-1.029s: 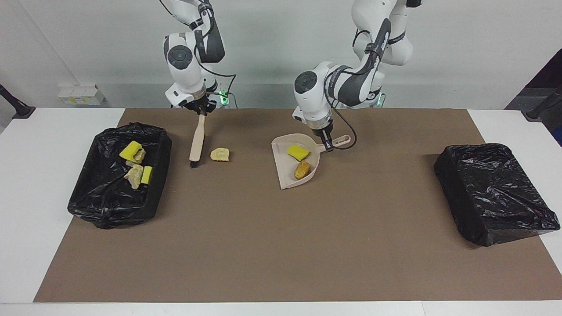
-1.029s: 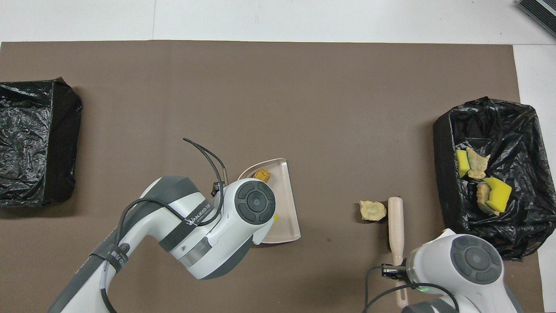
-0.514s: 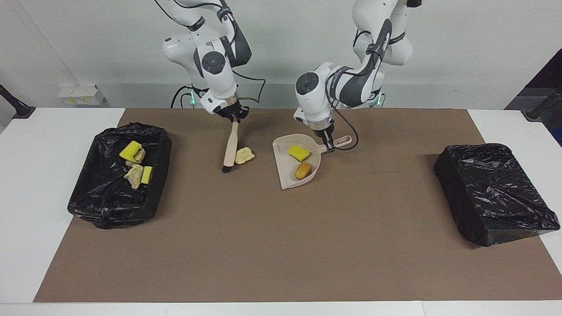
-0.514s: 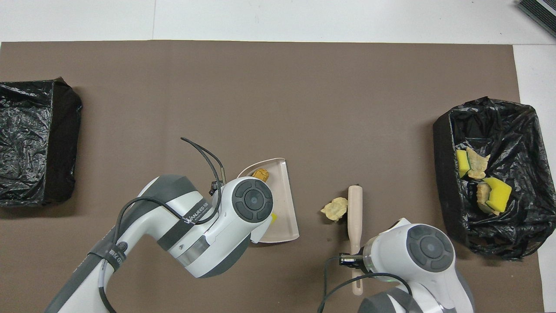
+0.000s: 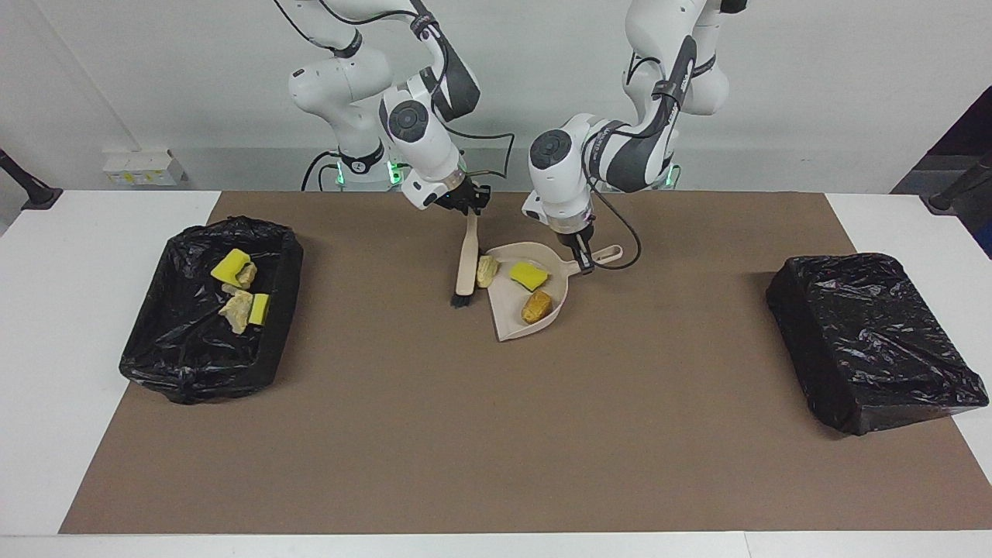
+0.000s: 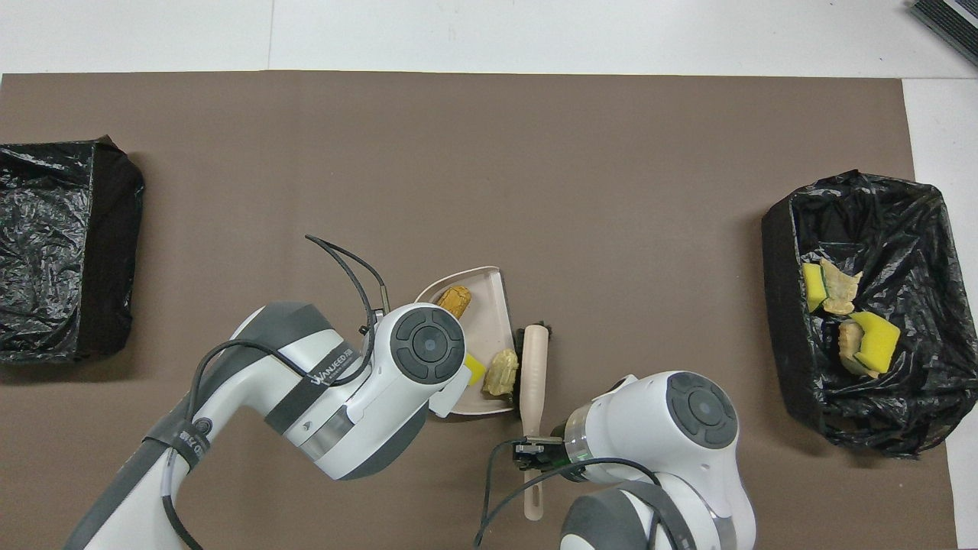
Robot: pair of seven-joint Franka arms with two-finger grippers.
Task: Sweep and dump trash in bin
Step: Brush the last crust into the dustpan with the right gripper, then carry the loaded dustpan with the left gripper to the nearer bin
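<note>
Right gripper (image 5: 467, 209) clamped on the handle of a pale wooden hand brush (image 5: 466, 262), its dark bristle end down on the brown paper mat (image 5: 496, 434). Left gripper (image 5: 583, 253) clamped on the handle of a beige plastic dustpan (image 5: 505, 310), which lies flat on the mat near the robots, mid-tabletop.

Trash, seven scraps:
- Dustpan holds three. A pale beige rock-like chunk (image 5: 487, 270) sits at the pan's open lip, touching the brush. Inside are a yellow sponge block (image 5: 528, 275) and a brown bread-like lump (image 5: 536, 306), the lump farthest from the robots.
- Open bin lined with crinkled glossy black plastic (image 5: 155, 364), at the right arm's end of the tabletop, holds four: a larger yellow sponge piece (image 5: 229, 266), a beige chunk (image 5: 247, 273) touching it, another jagged beige chunk (image 5: 236, 310) and a small yellow sponge piece (image 5: 260, 308) beside that.

Second black-bagged bin (image 5: 868, 341) stands at the left arm's end, its contents not visible in either view.

White tabletop (image 5: 46, 310) shows around the mat.
</note>
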